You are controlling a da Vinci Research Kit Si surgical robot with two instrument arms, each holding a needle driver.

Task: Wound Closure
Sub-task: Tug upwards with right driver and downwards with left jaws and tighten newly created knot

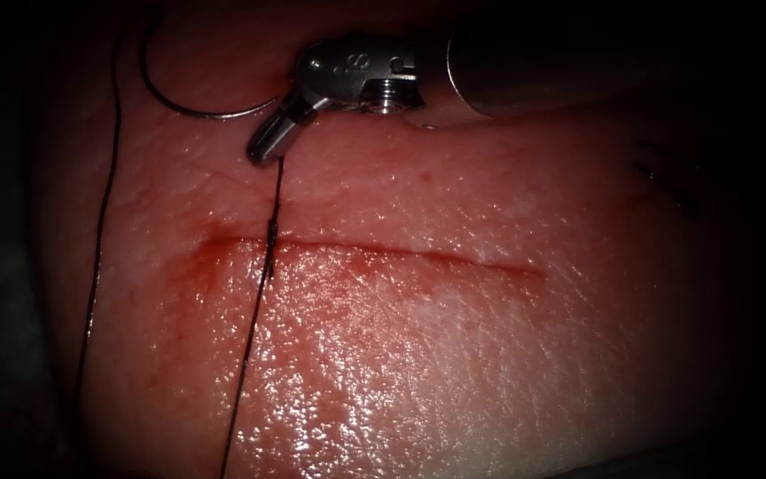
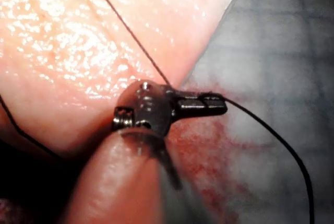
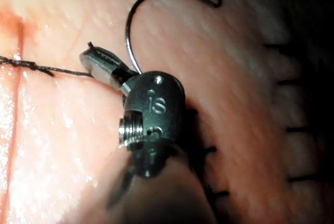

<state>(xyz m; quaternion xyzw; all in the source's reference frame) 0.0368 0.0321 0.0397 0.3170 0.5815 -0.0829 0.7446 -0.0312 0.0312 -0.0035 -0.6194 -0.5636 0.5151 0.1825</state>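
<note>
The right tool [image 1: 263, 151] comes in from the right above the cut [image 1: 401, 253]. Its jaws are shut on the thread [image 1: 254, 319], also in the right wrist view [image 3: 96, 57]. From them the thread runs taut down across the cut's left end, with a knot [image 1: 272, 238] on the cut line [image 3: 31, 66]. The curved needle [image 1: 197, 113] lies free on the tissue [image 1: 445, 355] beyond the cut, at upper left, one end beside the right tool [image 3: 130, 31]. In the left wrist view, the left tool [image 2: 216, 104] is shut on the thread [image 2: 271, 130] at the tissue's edge.
Red fluid [image 1: 223, 257] stains the tissue around the cut's left end. Another strand of thread [image 1: 104, 222] hangs down the tissue's far left. Dark thread stitches [image 1: 667, 177] lie at the right. A grey cloth [image 2: 292, 51] with a red stain lies beside the tissue.
</note>
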